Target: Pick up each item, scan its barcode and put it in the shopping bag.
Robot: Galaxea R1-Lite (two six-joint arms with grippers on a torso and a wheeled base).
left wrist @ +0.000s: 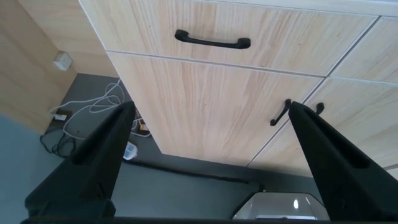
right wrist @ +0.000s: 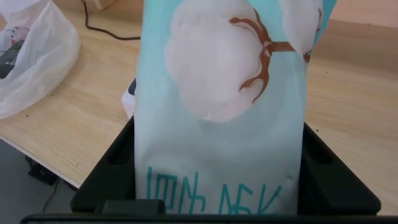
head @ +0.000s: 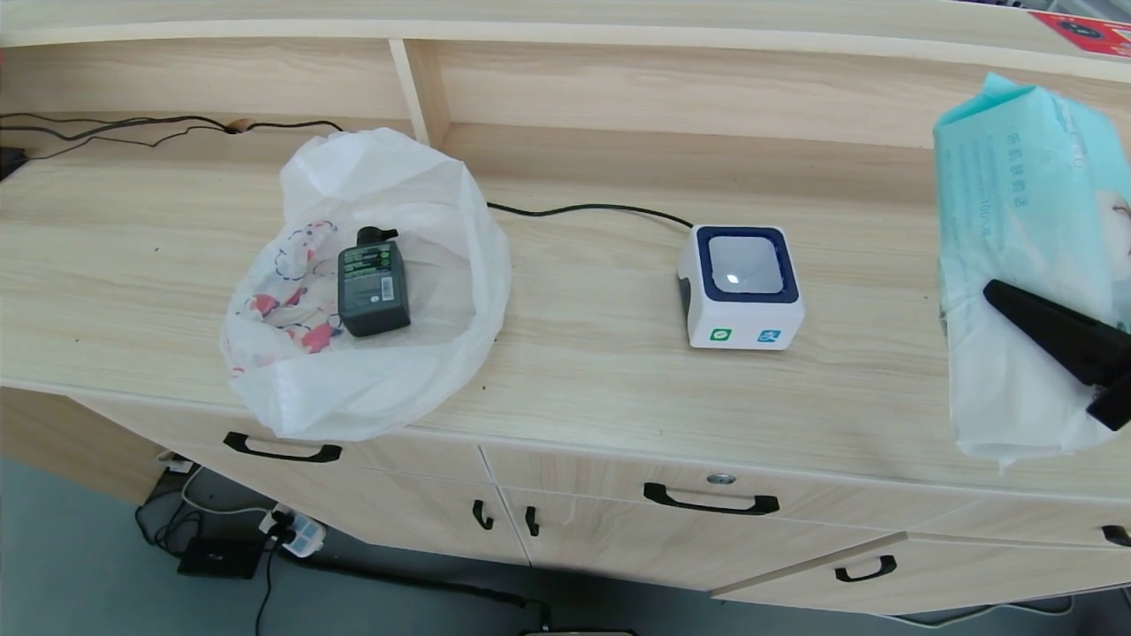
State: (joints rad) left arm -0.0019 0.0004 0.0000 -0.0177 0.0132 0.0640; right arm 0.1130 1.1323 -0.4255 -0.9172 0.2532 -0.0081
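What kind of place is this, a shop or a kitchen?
Probably a shop checkout, maybe a mock one: a white-and-blue box-shaped barcode scanner and an open white plastic shopping bag sit on the light wooden counter, and the right gripper holds a teal-and-white soft pack.

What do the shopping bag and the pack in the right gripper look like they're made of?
The shopping bag looks like thin plastic film: white, translucent, crumpled into soft folds. The pack seems wrapped in soft plastic: teal and white, slight sheen, creased; contents hidden.
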